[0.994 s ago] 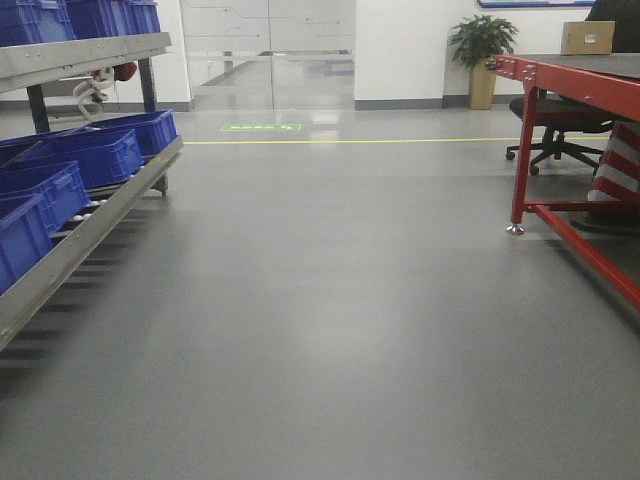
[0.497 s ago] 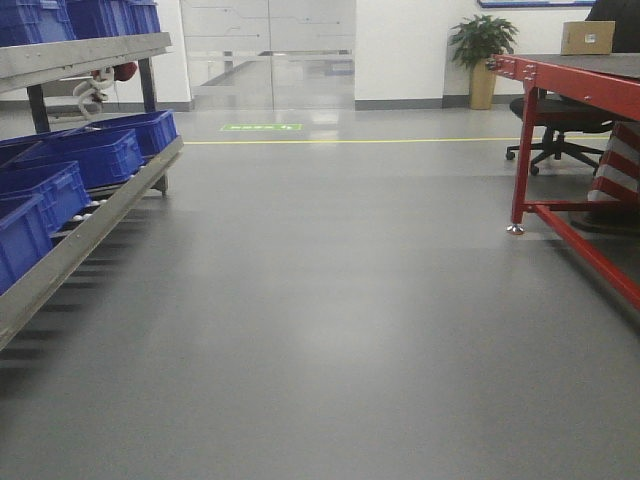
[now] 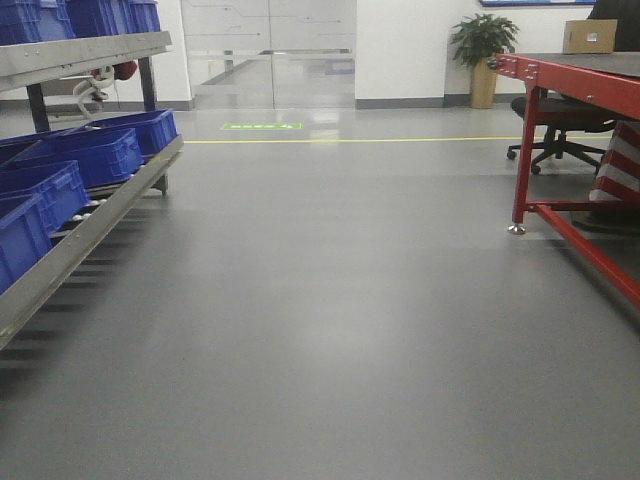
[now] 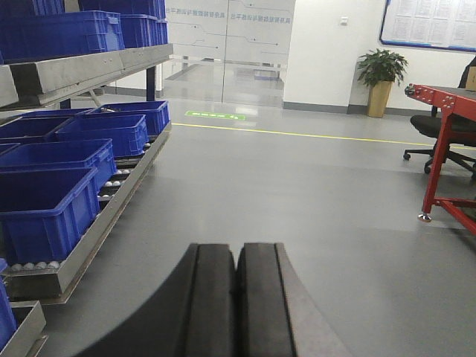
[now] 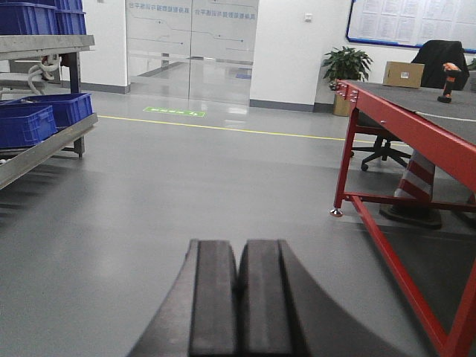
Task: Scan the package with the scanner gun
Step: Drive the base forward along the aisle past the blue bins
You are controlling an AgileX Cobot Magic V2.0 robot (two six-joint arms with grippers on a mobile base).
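Distantly, package (image 5: pixel 403 74), scanner gun (image 5: pixel 448 80), on red table (image 5: pixel 401 125)

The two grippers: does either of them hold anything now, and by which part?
Nothing is held. The left gripper and the right gripper are both shut with nothing between them. The scanner gun and the package rest on the red table.

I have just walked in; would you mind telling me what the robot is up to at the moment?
Nothing is being handled yet. The left gripper and the right gripper are both shut and empty, pointing out over the grey floor. The package and the scanner gun stand apart on the red table, off to the robot's right and far from both arms. Blue bins line a rack on its left.
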